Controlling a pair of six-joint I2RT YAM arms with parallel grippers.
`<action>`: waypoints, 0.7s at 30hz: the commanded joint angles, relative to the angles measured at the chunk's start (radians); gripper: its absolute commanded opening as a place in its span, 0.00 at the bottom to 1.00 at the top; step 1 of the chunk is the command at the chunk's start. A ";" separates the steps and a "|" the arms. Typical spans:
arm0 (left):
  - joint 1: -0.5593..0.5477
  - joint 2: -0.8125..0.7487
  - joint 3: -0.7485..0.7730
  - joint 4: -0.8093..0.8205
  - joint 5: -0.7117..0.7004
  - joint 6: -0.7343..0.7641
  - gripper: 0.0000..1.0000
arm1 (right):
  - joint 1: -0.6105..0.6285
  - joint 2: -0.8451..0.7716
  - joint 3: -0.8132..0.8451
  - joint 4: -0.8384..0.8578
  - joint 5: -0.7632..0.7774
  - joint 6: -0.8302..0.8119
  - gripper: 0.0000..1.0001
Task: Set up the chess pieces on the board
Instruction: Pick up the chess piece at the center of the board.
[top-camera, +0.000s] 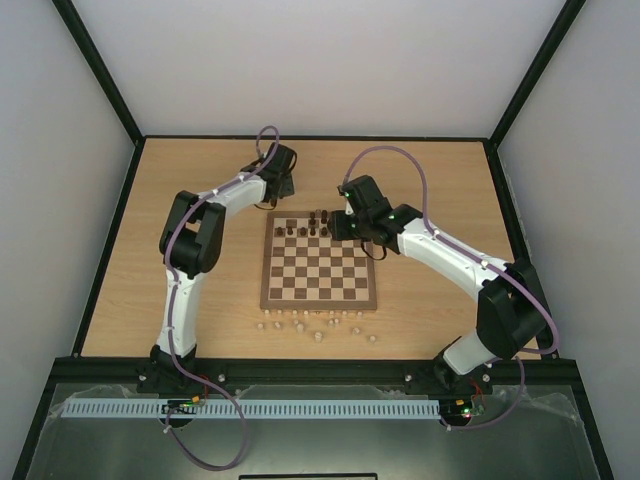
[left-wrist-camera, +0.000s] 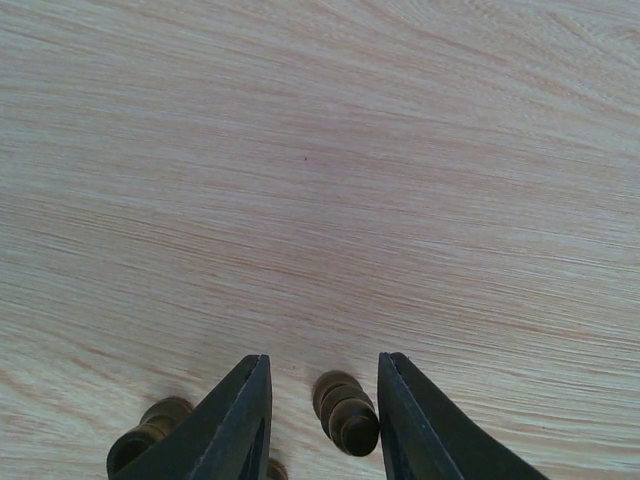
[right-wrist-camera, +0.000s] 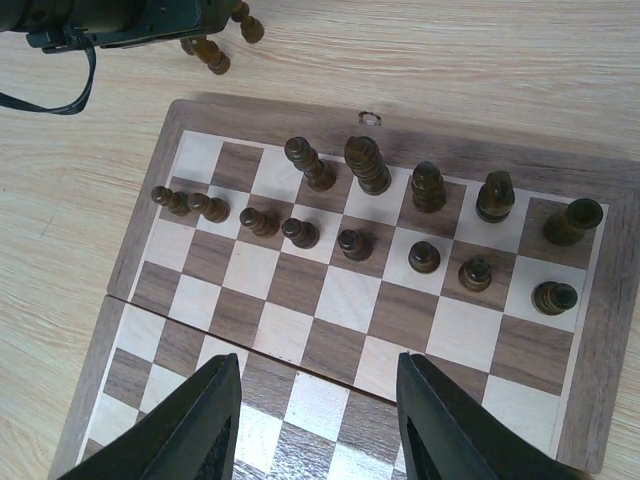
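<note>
The board (top-camera: 320, 276) lies mid-table. Dark chess pieces (top-camera: 310, 228) stand in its two far rows, seen closer as a pawn row (right-wrist-camera: 355, 243) and taller pieces (right-wrist-camera: 367, 165) behind. My left gripper (left-wrist-camera: 323, 357) is low over the table beyond the board's far left corner. Its jaws straddle an upright dark piece (left-wrist-camera: 347, 412); the right finger is almost on it and a gap shows on the left. Another dark piece (left-wrist-camera: 150, 435) lies just outside the left finger. My right gripper (right-wrist-camera: 318, 357) hangs open over the board's middle squares, holding nothing.
Several pale wooden pieces (top-camera: 315, 325) are scattered on the table in front of the board's near edge. More loose dark pieces (right-wrist-camera: 212, 58) lie past the board's far edge under the left gripper (right-wrist-camera: 150, 20). Black frame rails border the table.
</note>
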 joint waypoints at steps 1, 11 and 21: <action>-0.007 0.022 -0.011 -0.019 -0.012 0.003 0.32 | 0.009 0.001 0.000 0.005 -0.004 0.003 0.43; -0.013 0.037 0.014 -0.036 -0.015 0.008 0.25 | 0.013 0.000 0.000 0.004 0.000 0.002 0.43; -0.021 0.018 0.011 -0.045 -0.033 0.010 0.15 | 0.015 0.003 -0.001 0.006 -0.002 0.001 0.43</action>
